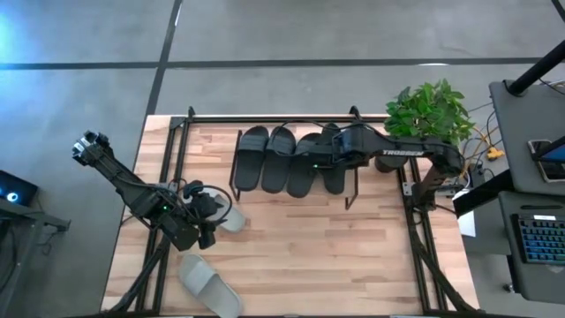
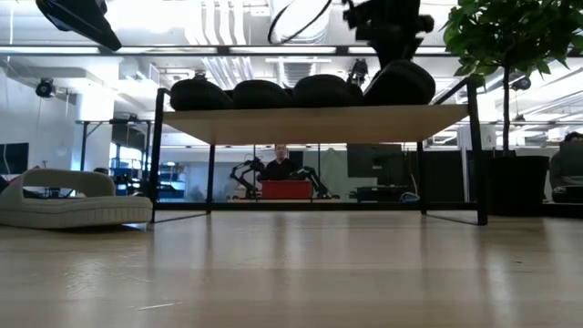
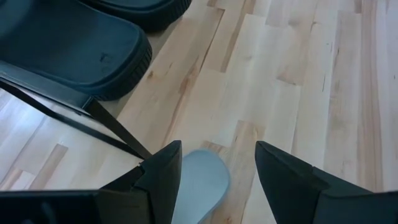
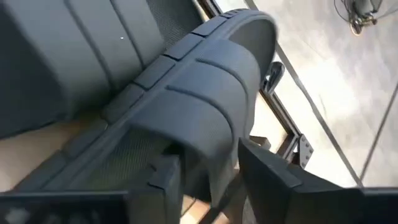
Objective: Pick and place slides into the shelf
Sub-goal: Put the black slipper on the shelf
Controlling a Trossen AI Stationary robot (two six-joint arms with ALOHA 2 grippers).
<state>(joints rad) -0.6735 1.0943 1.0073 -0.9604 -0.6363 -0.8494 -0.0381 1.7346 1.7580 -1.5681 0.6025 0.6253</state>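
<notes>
My right hand [image 1: 334, 160] sits over the fourth dark grey rubber slide [image 4: 205, 93] on the low wood-topped, black-framed shelf [image 2: 319, 121].

Four dark slides line the shelf top; my fingers straddle the end one's strap, seemingly slack, though I can't tell for sure. A potted green plant [image 1: 430, 110] crowds that end. My left hand [image 3: 214, 180] hangs open over a light grey slide [image 3: 202, 183] on the wooden surface [image 1: 353, 256]; the high view alone shows a second light one [image 1: 210, 284].

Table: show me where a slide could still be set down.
Bare wood lies in front of the shelf, right of the left pincer, and runs to the table's right edge. The shelf top is crowded with four dark slides. Two light slides take the left front.
</notes>
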